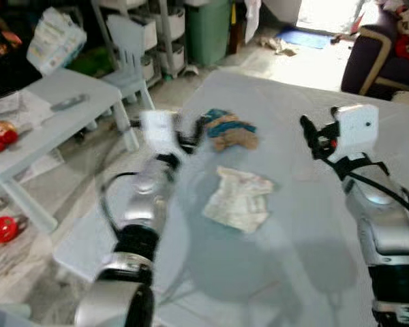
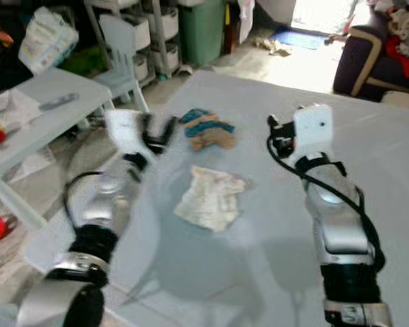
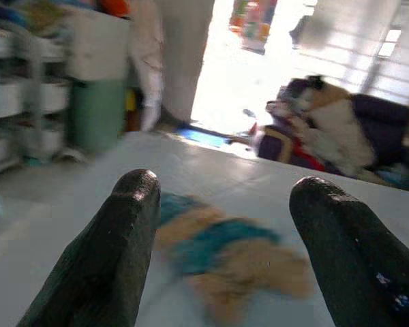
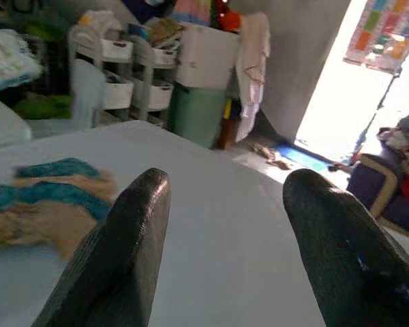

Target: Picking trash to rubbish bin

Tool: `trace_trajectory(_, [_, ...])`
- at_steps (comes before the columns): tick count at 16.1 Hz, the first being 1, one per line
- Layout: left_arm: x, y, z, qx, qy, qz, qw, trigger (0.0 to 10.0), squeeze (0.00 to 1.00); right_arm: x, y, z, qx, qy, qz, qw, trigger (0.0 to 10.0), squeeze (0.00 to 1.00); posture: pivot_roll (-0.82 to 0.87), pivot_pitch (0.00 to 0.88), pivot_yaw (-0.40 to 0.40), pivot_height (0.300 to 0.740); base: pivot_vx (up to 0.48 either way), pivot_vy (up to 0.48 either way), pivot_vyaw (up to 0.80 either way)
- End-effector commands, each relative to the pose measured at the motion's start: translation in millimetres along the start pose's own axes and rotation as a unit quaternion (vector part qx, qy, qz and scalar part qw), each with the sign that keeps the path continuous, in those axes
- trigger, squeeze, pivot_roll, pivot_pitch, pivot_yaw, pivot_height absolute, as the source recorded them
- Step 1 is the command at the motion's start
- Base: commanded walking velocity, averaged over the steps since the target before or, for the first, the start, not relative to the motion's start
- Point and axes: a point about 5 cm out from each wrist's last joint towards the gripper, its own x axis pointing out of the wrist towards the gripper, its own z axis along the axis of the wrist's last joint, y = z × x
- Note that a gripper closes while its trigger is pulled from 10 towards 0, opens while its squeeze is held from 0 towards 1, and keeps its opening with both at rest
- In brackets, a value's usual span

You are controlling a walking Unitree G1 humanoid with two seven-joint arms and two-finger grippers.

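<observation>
Two spread grippers over a pale table (image 1: 313, 225) bearing two scraps of trash.

Ahead of both grippers, past the table's far edge, stands the green rubbish bin (image 1: 208, 30). The crumpled white paper (image 1: 238, 197) lies between the two arms, nearer the robot than either gripper's tips. The blue-and-tan crumpled wrapper (image 1: 230, 129) sits just ahead of the left gripper (image 1: 194, 133), whose fingers (image 3: 116, 238) stand apart and empty. The right gripper (image 1: 312, 139), also parted and holding nothing, hovers well to the wrapper's right.
</observation>
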Motion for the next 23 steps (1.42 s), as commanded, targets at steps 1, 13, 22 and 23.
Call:
trace_trajectory(1, [-0.7, 8.4, 5.8, 0.012, -0.003, 0.009, 1.000, 10.0, 0.00, 0.5, 2.0, 3.9, -0.001, -0.008, 0.006, 1.000, 10.0, 0.00, -0.14, 0.089, -0.011, 0.740, 0.000, 0.000, 0.00])
trace_trajectory(13, [20.8, 22.0, 7.4, 0.050, 0.064, 0.013, 0.997, 10.0, 0.00, -48.4, 14.3, 10.3, 0.033, 0.038, 0.088, 0.995, 10.0, 0.00, -0.26, 0.221, -0.011, 0.740, 0.000, 0.000, 0.00])
trace_trajectory(22, [39.3, 0.1, 16.4, 0.124, 0.080, -0.038, 0.988, 10.0, 0.00, -145.6, 82.4, 20.4, 0.190, 0.155, 0.379, 0.892, 10.0, 0.00, -0.39, 0.322, -0.013, 0.740, 0.000, 0.000, 0.00])
trace_trajectory(23, [41.3, -2.6, 19.5, 0.137, 0.072, -0.041, 0.987, 10.0, 0.00, -148.7, 82.5, 22.2, 0.195, 0.163, 0.382, 0.888, 10.0, 0.00, -0.39, 0.327, -0.014, 0.740, 0.000, 0.000, 0.00])
